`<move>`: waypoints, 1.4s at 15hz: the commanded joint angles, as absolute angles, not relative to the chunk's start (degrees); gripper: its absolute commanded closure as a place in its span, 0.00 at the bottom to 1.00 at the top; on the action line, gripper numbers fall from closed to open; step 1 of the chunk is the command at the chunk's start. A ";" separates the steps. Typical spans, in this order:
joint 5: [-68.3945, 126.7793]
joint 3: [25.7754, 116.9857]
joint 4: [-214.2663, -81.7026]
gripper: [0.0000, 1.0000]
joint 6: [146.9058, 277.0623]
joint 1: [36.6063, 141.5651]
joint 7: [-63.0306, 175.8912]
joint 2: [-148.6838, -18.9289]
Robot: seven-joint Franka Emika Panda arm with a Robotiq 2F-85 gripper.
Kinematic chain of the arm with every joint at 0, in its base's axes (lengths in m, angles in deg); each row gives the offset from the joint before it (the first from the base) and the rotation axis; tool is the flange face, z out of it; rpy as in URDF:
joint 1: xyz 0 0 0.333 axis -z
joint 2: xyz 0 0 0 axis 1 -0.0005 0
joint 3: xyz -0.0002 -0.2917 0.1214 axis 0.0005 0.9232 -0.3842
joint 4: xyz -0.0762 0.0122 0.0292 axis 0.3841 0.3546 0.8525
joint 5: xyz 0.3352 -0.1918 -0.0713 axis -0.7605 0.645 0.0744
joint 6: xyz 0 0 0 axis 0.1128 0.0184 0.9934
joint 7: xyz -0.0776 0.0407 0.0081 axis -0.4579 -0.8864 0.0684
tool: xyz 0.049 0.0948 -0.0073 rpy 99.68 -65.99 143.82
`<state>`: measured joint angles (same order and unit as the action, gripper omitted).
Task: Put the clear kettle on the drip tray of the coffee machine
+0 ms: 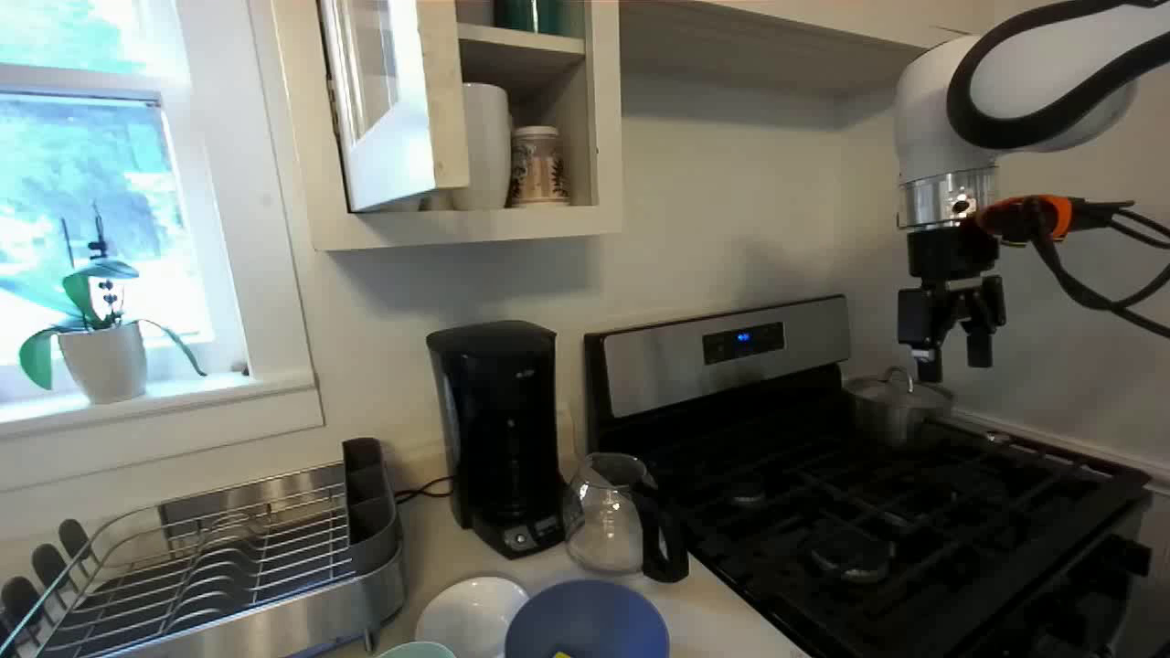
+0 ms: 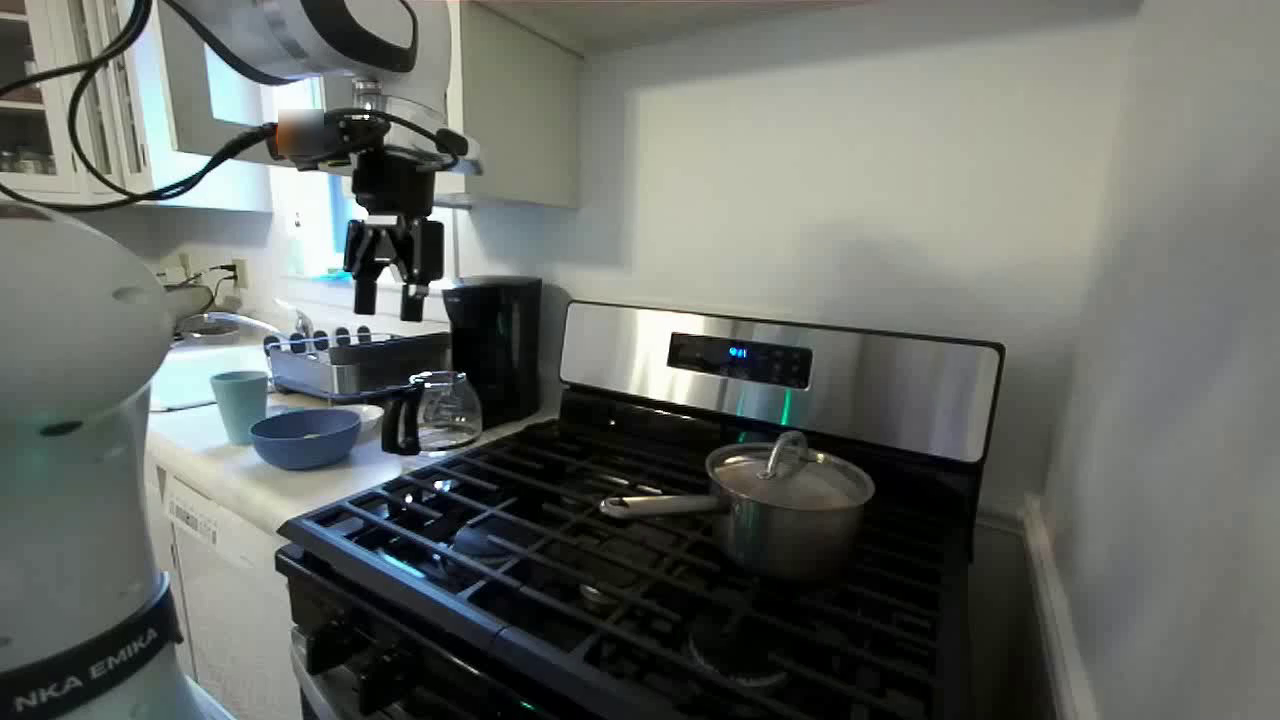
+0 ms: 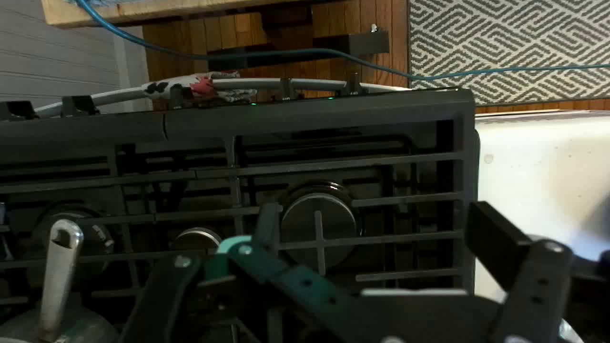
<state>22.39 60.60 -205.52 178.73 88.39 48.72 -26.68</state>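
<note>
The clear kettle (image 1: 605, 530) stands upright on the counter beside the coffee machine (image 1: 503, 429), between it and the stove. Its black handle (image 1: 669, 539) points away from the machine. In another exterior view the kettle (image 2: 450, 412) stands before the coffee machine (image 2: 495, 350). The machine's base (image 1: 523, 535) with its controls shows; the drip tray's flat surface is too dark to make out. My gripper (image 1: 954, 360) is open and empty, high above the stove and apart from the kettle. It also shows in an exterior view (image 2: 388, 302) and the wrist view (image 3: 375, 214).
A lidded steel pot (image 2: 790, 520) sits on the stove (image 2: 630, 345), its handle (image 3: 61, 271) in the wrist view. A blue bowl (image 1: 585, 621), white dish (image 1: 471, 612) and teal cup (image 2: 240, 405) stand near the kettle. A dish rack (image 1: 375, 594) and open cabinet door (image 1: 393, 155) are beyond.
</note>
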 commanded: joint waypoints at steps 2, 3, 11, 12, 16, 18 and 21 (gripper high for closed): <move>22.44 60.66 -205.44 0.00 178.64 88.34 48.71 -26.70; 22.44 60.66 -205.44 0.00 178.64 88.34 48.71 -26.70; 20.57 50.54 -200.02 0.00 182.76 86.30 35.18 -32.03; 20.80 47.85 -198.41 0.00 183.42 86.01 31.96 -33.86; 24.24 37.21 -191.94 0.00 185.84 85.47 16.74 -42.52; 26.37 34.54 -189.67 0.00 188.19 85.32 9.65 -47.07; 28.76 34.50 -187.81 0.00 194.72 83.56 10.40 -54.10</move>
<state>25.15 33.93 -191.44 190.51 85.04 12.30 -45.85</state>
